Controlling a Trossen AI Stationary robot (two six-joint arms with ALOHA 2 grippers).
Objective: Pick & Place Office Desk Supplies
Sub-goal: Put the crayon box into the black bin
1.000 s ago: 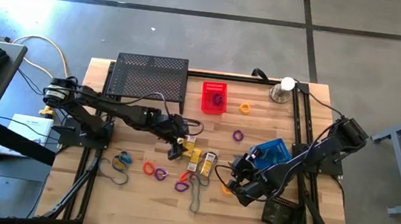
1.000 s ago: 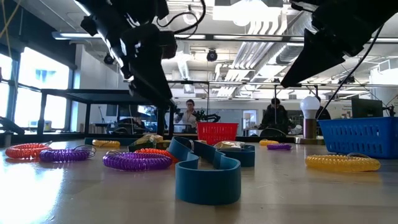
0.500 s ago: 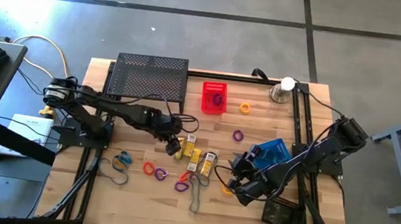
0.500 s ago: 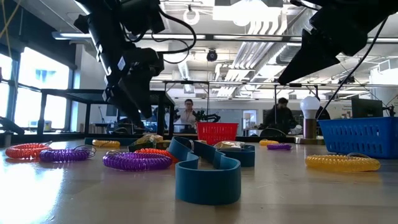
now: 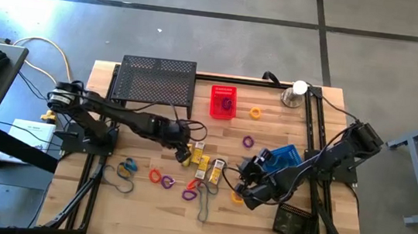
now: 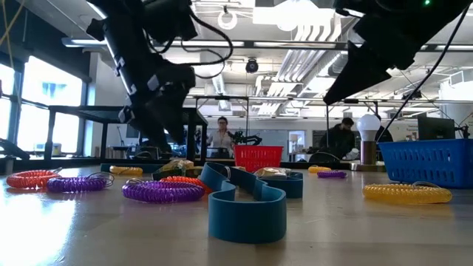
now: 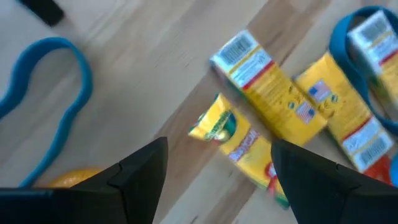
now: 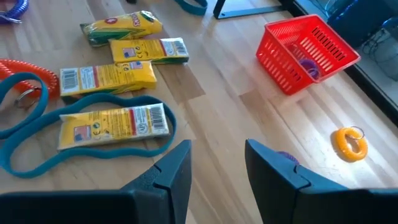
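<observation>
Several yellow-and-white boxes [image 5: 206,163] lie flat in the middle of the table. My left gripper [image 5: 184,156] hangs open just above their left end, pointing steeply down; in its wrist view its fingers [image 7: 140,171] stand either side of the leftmost box [image 7: 239,146] without touching it. My right gripper [image 5: 239,189] is open and empty above the table, right of the boxes, which show in its wrist view [image 8: 112,127]. A blue band [image 8: 37,152] lies around one box. Small loops, red [image 5: 157,178] and purple [image 5: 189,195], lie nearer the front edge.
A red basket [image 5: 223,101] with a purple loop stands at the far middle, beside it an orange loop [image 5: 255,112]. A blue basket [image 5: 282,157] is behind my right gripper. Black mesh shelf [image 5: 157,80] at far left, silver dome [image 5: 295,93] at far right. Dark bands [image 5: 121,179] lie front left.
My left gripper has rolled about its own pointing line and tipped steeper over the left end of the yellow boxes, staying open. The boxes and loops have not moved.
</observation>
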